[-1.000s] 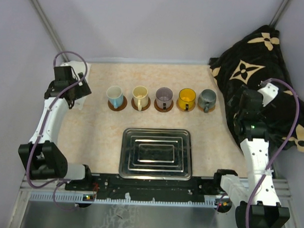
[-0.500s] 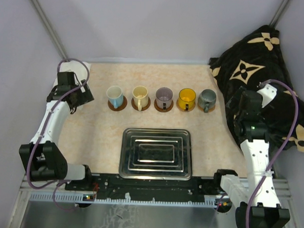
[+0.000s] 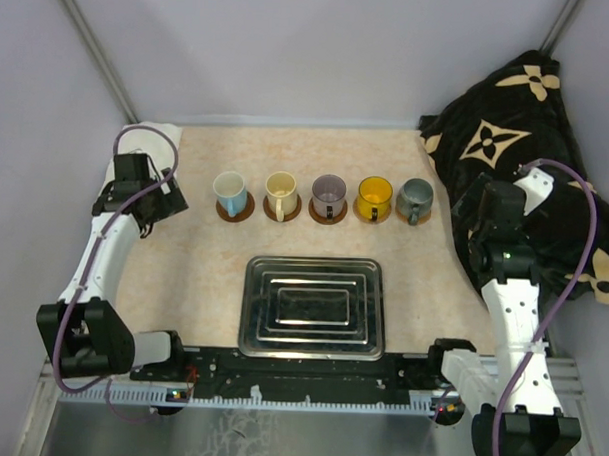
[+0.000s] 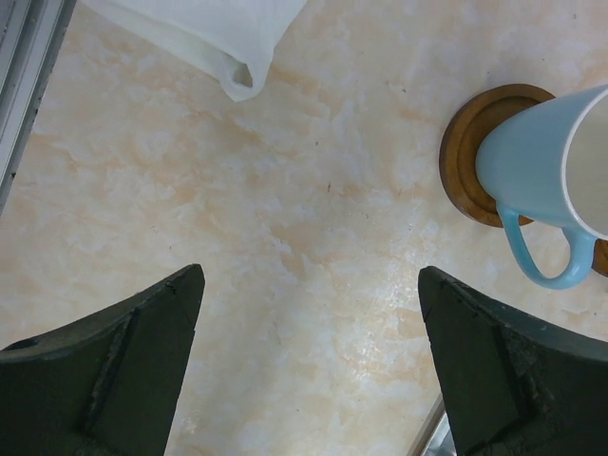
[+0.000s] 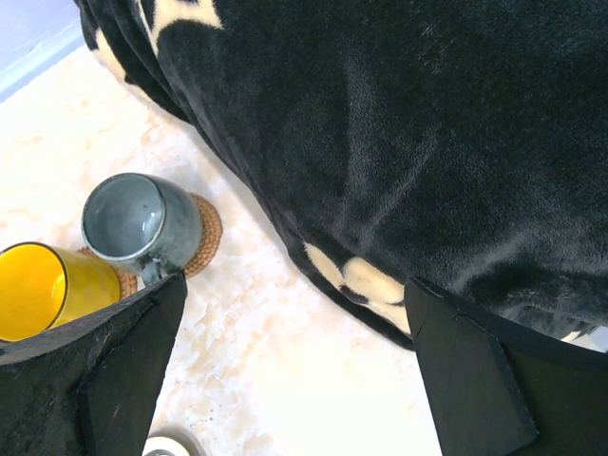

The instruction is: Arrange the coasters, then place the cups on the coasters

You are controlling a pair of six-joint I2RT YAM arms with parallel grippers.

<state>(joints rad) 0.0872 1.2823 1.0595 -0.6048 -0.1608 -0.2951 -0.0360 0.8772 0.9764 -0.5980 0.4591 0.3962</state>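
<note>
Left gripper (image 4: 309,285), spread and empty, has pulled back nearer; all five cups (image 3: 328,194) sit on coasters (image 4: 465,157), so the task looks finished.

The left gripper (image 4: 309,304) points down at the surface, its two dark fingers spread wide and holding nothing. The right gripper (image 5: 294,323) is also wide apart and empty. Behind them, the left arm (image 3: 102,249) and right arm (image 3: 514,307) stretch forward from their bases.
</note>
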